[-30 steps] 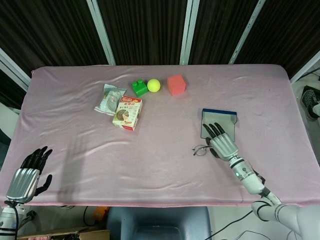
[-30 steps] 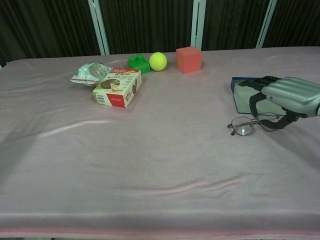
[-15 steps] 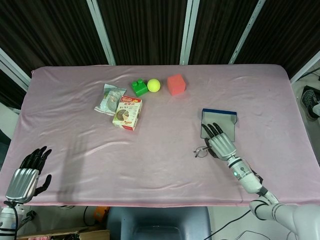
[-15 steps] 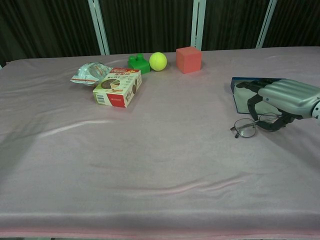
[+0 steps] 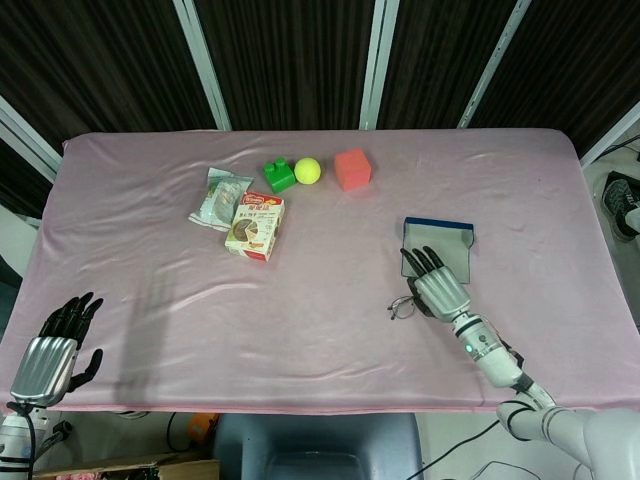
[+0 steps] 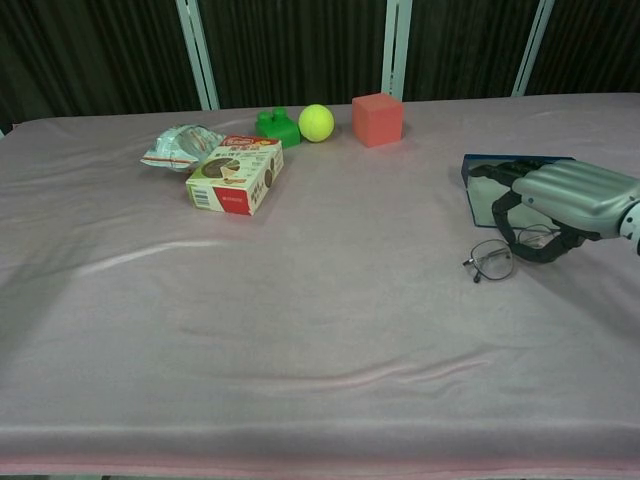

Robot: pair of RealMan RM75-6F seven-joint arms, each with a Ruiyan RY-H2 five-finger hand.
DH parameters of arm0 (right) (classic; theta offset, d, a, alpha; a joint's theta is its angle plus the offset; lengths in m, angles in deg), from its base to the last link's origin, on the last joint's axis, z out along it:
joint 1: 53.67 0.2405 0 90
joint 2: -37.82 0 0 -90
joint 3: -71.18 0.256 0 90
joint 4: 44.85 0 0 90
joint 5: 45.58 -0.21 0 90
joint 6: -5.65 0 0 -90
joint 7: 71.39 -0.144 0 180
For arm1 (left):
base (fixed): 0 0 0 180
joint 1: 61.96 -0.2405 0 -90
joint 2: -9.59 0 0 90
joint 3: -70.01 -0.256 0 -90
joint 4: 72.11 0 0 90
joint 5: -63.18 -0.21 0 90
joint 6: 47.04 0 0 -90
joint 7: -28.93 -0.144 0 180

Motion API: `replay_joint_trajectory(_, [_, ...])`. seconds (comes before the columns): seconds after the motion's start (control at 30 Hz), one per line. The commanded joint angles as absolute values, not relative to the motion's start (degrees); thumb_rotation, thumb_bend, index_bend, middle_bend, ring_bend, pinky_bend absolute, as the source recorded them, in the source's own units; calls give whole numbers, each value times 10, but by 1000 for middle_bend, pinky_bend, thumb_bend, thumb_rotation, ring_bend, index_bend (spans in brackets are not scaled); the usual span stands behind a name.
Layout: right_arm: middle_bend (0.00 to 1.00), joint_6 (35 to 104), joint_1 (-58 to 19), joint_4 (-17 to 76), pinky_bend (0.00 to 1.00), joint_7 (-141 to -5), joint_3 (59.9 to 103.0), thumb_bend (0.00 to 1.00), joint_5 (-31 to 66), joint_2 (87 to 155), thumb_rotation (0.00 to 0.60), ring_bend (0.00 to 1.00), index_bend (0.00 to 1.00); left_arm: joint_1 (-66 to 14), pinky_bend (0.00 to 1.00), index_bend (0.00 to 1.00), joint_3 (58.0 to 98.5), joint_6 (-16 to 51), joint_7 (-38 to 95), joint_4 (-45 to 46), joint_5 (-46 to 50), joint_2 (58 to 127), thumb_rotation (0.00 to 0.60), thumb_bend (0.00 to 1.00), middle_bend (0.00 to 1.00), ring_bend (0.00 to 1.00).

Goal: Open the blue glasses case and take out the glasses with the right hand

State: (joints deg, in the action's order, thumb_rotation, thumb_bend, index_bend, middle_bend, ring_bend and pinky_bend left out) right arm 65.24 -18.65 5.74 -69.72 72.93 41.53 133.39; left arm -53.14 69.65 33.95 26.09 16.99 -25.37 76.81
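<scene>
On the right side of the pink cloth-covered table, before dark curtained walls, the open blue glasses case lay flat. The silver right hand curled over the wire-framed glasses beside it; actual grasp indeterminate. The left hand hung released, fingers spread, arm cut off.

— Table covering? 
— Pink cloth, matt and softly creased.

— The hands? 
— The right hand has a silvery, satiny metal-look shell with black fingers; the left hand likewise.

— The rest? 
— Glasses: thin wire rims. Case: smooth grey lining (blue edge). Box: printed card. Packet: crinkled glossy film. Ball: fuzzy.
</scene>
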Motion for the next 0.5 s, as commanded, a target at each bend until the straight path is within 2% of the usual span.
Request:
replay_joint_trajectory(0.03, [84, 653, -185, 61, 0, -697, 731, 551, 416, 1334, 600, 6, 734, -531, 137, 0, 696, 340, 262, 169, -254, 768, 600, 422, 0, 1])
replay_joint_trajectory(0.3, [86, 640, -158, 91, 0, -688, 754, 551, 408, 1357, 600, 7, 736, -533, 137, 0, 696, 343, 269, 170, -257, 765, 600, 421, 0, 1])
replay_joint_trajectory(0.5, [95, 613, -121, 107, 0, -666, 789, 551, 384, 1408, 600, 13, 735, -533, 137, 0, 697, 345, 277, 169, -258, 763, 600, 422, 0, 1])
